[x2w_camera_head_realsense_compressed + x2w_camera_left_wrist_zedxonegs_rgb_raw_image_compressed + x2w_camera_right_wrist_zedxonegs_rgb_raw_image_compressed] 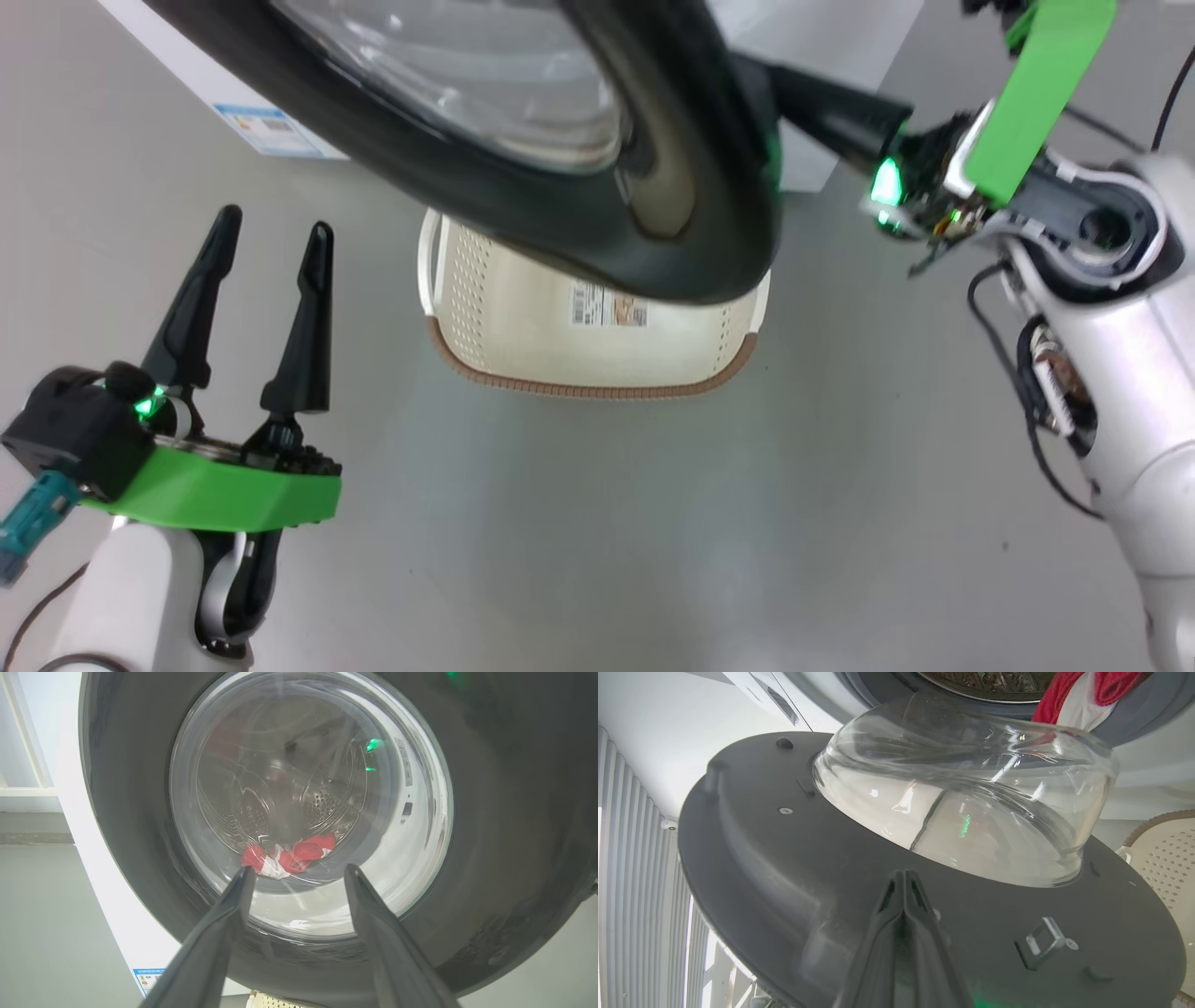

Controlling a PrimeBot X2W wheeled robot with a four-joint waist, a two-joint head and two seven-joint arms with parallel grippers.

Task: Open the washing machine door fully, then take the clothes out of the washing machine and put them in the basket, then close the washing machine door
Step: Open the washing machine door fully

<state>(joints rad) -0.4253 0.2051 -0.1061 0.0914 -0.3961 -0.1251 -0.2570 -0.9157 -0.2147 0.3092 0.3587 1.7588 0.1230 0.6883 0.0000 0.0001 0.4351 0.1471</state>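
1. Hanging partly open over the floor, the one washing machine door [523, 224] fills the far middle of the head view. Its black rim covers the far edge of the basket.
2. One washing machine [215, 93] stands at the far middle, white, with one blue label [271, 131] on its front.
3. One basket [579, 390] stands on the grey floor near the machine, empty, with one sticker [609, 306] on its bottom.
4. The clothes [1069, 700] are inside the drum as one red and white heap, and part of it lies over the grey rubber ring [1134, 714]. I cannot count the garments. The left wrist view shows the heap [289, 854] through the door glass.
5. The left gripper [275, 224] is at the near left above the floor. Its two fingers [219, 933] stand wide apart and hold nothing.
6. The right gripper [803, 101] reaches from the far right to the door's edge. In the right wrist view its two fingers [903, 882] are pressed together with nothing between them, and the tip is at the dark inner face of the door, just beside the glass bowl [971, 802].
7. One metal latch hook [1043, 942] sits on that inner face, right of the fingers.
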